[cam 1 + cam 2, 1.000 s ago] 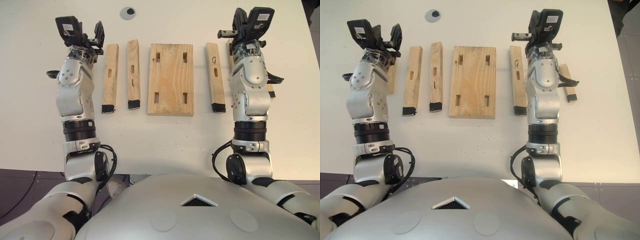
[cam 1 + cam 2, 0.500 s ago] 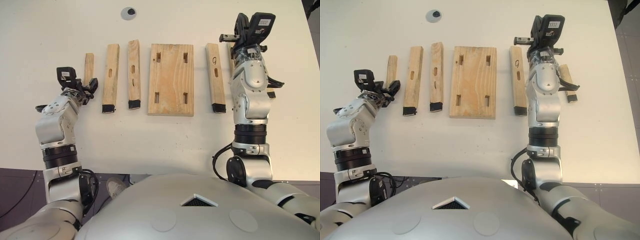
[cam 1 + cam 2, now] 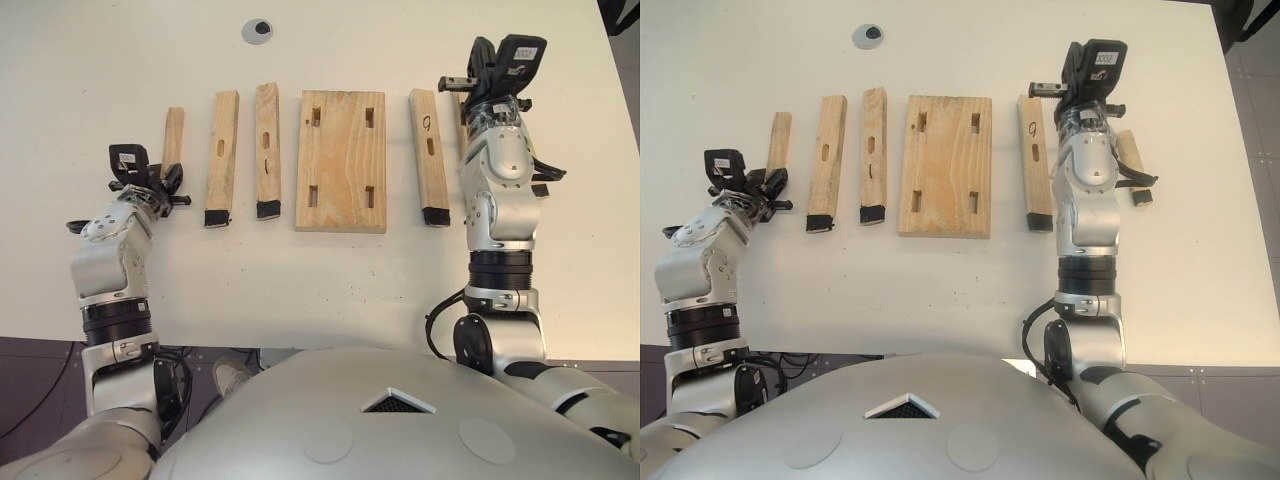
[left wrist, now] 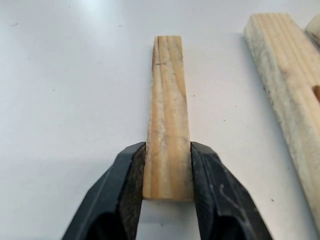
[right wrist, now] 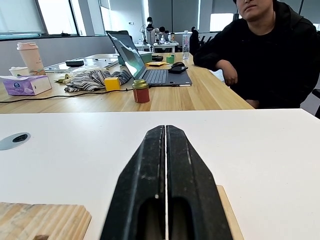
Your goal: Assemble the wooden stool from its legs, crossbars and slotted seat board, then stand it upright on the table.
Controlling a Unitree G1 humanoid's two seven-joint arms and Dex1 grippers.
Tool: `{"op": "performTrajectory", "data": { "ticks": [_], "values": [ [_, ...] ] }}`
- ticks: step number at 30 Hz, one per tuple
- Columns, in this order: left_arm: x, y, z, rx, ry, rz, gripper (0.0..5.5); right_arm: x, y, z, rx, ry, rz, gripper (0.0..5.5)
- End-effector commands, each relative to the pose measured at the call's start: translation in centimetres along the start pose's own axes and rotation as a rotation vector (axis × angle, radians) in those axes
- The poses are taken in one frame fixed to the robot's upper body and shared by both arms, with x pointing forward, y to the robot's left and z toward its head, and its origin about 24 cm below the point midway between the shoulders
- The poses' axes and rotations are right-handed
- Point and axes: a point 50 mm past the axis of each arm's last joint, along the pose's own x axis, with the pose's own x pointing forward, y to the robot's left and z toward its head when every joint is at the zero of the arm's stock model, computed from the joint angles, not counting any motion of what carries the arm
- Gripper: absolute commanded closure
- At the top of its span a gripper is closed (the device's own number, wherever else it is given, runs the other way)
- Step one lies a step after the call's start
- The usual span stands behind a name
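Observation:
The slotted seat board lies flat mid-table. Two legs with black-capped near ends lie to its left, and a third leg lies to its right. Another black-capped piece lies beyond my right arm. A short crossbar lies furthest left. My left gripper is shut on its near end, one finger on each side, while the bar rests on the table. My right gripper hovers over the far end of the right-hand pieces, shut with nothing between its fingers.
A grey round grommet is set in the white table at the back. The table's front edge runs just before my arms' bases. Bare table surrounds the left crossbar; a leg lies beside it.
My left arm has drawn back from the table's far side to the near end of the short crossbar, uncovering it, and its fingers now sit around it. My right arm has barely shifted.

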Motion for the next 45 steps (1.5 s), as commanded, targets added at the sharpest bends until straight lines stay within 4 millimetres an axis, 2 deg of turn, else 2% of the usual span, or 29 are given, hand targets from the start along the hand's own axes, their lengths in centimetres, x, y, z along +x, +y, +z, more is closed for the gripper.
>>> {"op": "performTrajectory", "data": {
  "ticks": [1, 3, 4, 6, 8, 10, 13, 17, 21, 26, 34, 37, 40, 45],
  "values": [
    [0.5, -1.2, 2.9, -0.024, -0.167, -0.037, 4.26, 0.4, -0.3, 0.5, 0.059, 0.002, 0.019, 5.22],
    [0.3, -3.5, 6.9, -0.05, -0.378, -0.129, 4.26, 0.9, 0.4, 1.2, 0.214, 0.013, 0.104, 4.88],
    [0.1, -4.7, 8.3, -0.049, -0.447, -0.181, 4.26, 1.2, 0.9, 1.6, 0.296, 0.025, 0.164, 4.75],
    [-0.3, -7.7, 10.1, -0.035, -0.538, -0.306, 4.26, 1.6, 2.2, 2.8, 0.454, 0.052, 0.295, 4.32],
    [-0.8, -11.3, 11.0, -0.003, -0.585, -0.446, 4.26, 1.9, 3.2, 4.0, 0.627, 0.09, 0.429, 3.97],
    [-1.3, -13.1, 11.0, 0.027, -0.598, -0.523, 4.26, 1.7, 3.9, 5.0, 0.76, 0.126, 0.554, 3.64],
    [-1.8, -14.1, 10.6, 0.053, -0.59, -0.604, 4.26, 0.8, 4.7, 5.8, 0.892, 0.229, 0.74, 3.19],
    [-2.5, -14.9, 10.0, 0.109, -0.574, -0.69, 4.26, 0.4, 4.6, 5.6, 0.972, 0.307, 0.784, 2.51],
    [-3.0, -15.7, 9.3, 0.125, -0.555, -0.751, 4.26, 0.8, 4.3, 6.1, 1.06, 0.319, 0.789, 1.98],
    [-3.6, -16.5, 8.4, 0.161, -0.531, -0.813, 4.26, 1.2, 4.0, 6.5, 1.074, 0.328, 0.784, 1.98],
    [-3.6, -16.3, 8.2, 0.182, -0.527, -0.807, 4.26, 1.3, 4.0, 6.0, 1.031, 0.36, 0.751, 3.25],
    [-3.6, -16.3, 8.1, 0.186, -0.523, -0.803, 4.26, 1.3, 4.0, 5.8, 1.025, 0.373, 0.743, 3.99],
    [-3.5, -16.2, 8.0, 0.193, -0.517, -0.79, 4.26, 1.4, 3.9, 5.6, 1.023, 0.384, 0.724, 4.5],
    [-3.3, -16.1, 8.2, 0.208, -0.521, -0.775, 4.26, 1.4, 4.1, 5.6, 1.026, 0.386, 0.719, 5.09]
  ]
}}
